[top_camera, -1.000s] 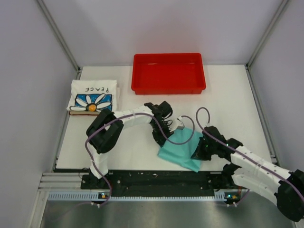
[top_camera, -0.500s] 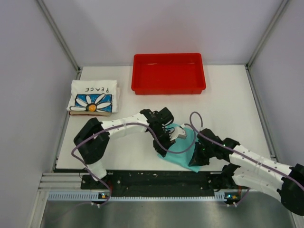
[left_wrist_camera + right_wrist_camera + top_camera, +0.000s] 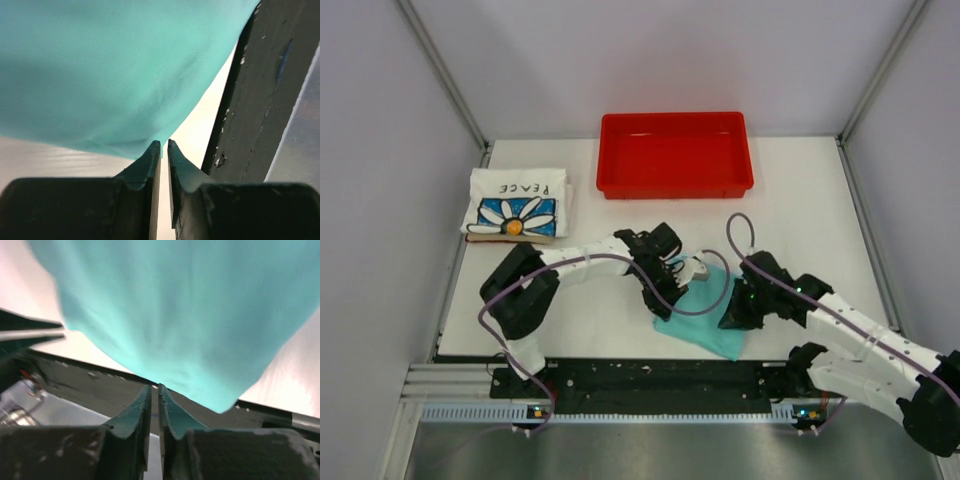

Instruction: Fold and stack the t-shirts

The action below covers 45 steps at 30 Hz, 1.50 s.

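Observation:
The teal-green t-shirt (image 3: 702,318) is a small folded bundle near the table's front edge, between my two grippers. My left gripper (image 3: 663,303) is at its left edge and my right gripper (image 3: 729,318) at its right edge. In the left wrist view the jaws (image 3: 164,145) are nearly shut, with the teal cloth (image 3: 115,75) running up from the tips. In the right wrist view the jaws (image 3: 159,386) are nearly shut the same way above the teal cloth (image 3: 185,315). The white daisy "PEACE" t-shirt (image 3: 517,205) lies folded at the far left.
A red plastic tray (image 3: 675,186) stands at the back middle. The black front rail (image 3: 650,375) runs just below the teal shirt; it shows in the left wrist view (image 3: 260,100) and the right wrist view (image 3: 75,375). Grey walls close both sides.
Both grippers have risen a little over the teal shirt. The left arm is still over the shirt's left side. The white shirt has not moved.

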Motion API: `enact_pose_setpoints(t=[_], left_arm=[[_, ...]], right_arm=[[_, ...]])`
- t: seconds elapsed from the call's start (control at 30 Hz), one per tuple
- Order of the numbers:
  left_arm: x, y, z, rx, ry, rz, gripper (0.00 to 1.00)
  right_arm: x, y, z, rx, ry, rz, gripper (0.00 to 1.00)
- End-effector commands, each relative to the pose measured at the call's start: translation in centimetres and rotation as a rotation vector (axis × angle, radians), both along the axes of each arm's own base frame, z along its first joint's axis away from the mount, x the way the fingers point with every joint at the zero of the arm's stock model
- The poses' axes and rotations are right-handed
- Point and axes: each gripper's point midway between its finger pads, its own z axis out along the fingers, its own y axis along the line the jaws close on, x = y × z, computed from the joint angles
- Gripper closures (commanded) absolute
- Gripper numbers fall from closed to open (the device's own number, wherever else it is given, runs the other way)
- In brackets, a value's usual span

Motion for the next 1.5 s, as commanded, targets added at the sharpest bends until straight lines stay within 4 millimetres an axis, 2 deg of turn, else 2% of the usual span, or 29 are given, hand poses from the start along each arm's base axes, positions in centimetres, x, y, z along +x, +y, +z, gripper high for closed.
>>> enact_pose_setpoints(t=[0.0, 0.07, 0.13, 0.23, 0.3, 0.4, 0.47, 0.6, 0.63, 0.67, 0.87, 0.93, 0.97, 1.0, 1.03, 1.1, 1.13, 1.23, 1.4, 1.43, 1.47], left_arm=[[1.9, -2.1, 8.3, -0.216, -0.161, -0.020, 0.82], [2.1, -2.1, 10.0, -0.256, -0.138, 0.005, 0.76], [3.9, -2.1, 10.7, -0.267, -0.105, 0.112, 0.70], [7.9, -2.1, 9.8, -0.249, -0.029, 0.339, 0.59], [9.8, -2.0, 8.8, -0.237, 0.030, 0.424, 0.59], [11.9, -1.9, 6.9, -0.218, 0.050, 0.504, 0.53], [12.1, -2.3, 5.9, -0.214, 0.082, 0.511, 0.52], [12.6, -3.2, 4.5, -0.233, 0.167, 0.539, 0.49], [12.7, -3.4, 4.2, -0.233, 0.190, 0.546, 0.44], [12.7, -3.6, 3.9, -0.235, 0.208, 0.546, 0.35], [12.9, -3.9, 1.6, -0.198, 0.273, 0.586, 0.33], [13.2, -3.8, 0.7, -0.173, 0.288, 0.608, 0.35], [13.3, -3.7, 0.3, -0.163, 0.301, 0.618, 0.38], [13.4, -3.7, 0.1, -0.157, 0.314, 0.627, 0.46], [13.5, -3.7, 0.0, -0.162, 0.326, 0.627, 0.55], [13.8, -3.5, 0.1, -0.170, 0.341, 0.634, 0.81], [14.0, -3.2, 0.2, -0.173, 0.341, 0.639, 0.97], [14.9, -1.6, 0.8, -0.184, 0.313, 0.655, 1.00], [15.8, 3.6, 1.5, -0.158, 0.214, 0.666, 1.00], [15.6, 4.6, 1.3, -0.141, 0.200, 0.667, 1.00], [15.9, 5.7, 1.5, -0.137, 0.174, 0.668, 1.00]], right_arm=[[4.4, -1.3, 4.8, -0.020, -0.198, -0.050, 0.84], [5.6, -2.8, 4.5, -0.061, -0.225, -0.084, 0.73], [6.6, -4.4, 3.3, -0.100, -0.224, -0.138, 0.61], [8.3, -6.4, 2.3, -0.142, -0.263, -0.203, 0.55], [9.4, -6.8, 2.0, -0.125, -0.301, -0.245, 0.52], [10.5, -7.5, 0.6, -0.112, -0.301, -0.287, 0.52], [11.3, -7.9, -0.3, -0.110, -0.306, -0.303, 0.55], [13.0, -7.4, -1.1, -0.096, -0.331, -0.283, 0.63], [13.2, -7.4, -1.3, -0.103, -0.324, -0.278, 0.65], [13.4, -7.5, -1.5, -0.113, -0.314, -0.270, 0.67], [14.5, -7.5, -2.1, -0.134, -0.303, -0.259, 0.72], [14.8, -7.3, -2.0, -0.129, -0.307, -0.255, 0.73], [14.9, -7.2, -2.0, -0.127, -0.307, -0.257, 0.73], [15.0, -7.2, -1.9, -0.127, -0.311, -0.253, 0.73], [15.1, -7.2, -1.8, -0.130, -0.315, -0.251, 0.73], [15.3, -7.5, -1.5, -0.145, -0.327, -0.243, 0.71], [15.3, -7.6, -1.4, -0.157, -0.330, -0.236, 0.67], [16.2, -8.7, 0.2, -0.220, -0.370, -0.218, 0.54], [17.5, -8.3, 3.9, -0.220, -0.468, -0.126, 0.43], [17.7, -8.3, 4.4, -0.220, -0.478, -0.116, 0.32], [17.7, -8.2, 4.8, -0.217, -0.482, -0.109, 0.31]])
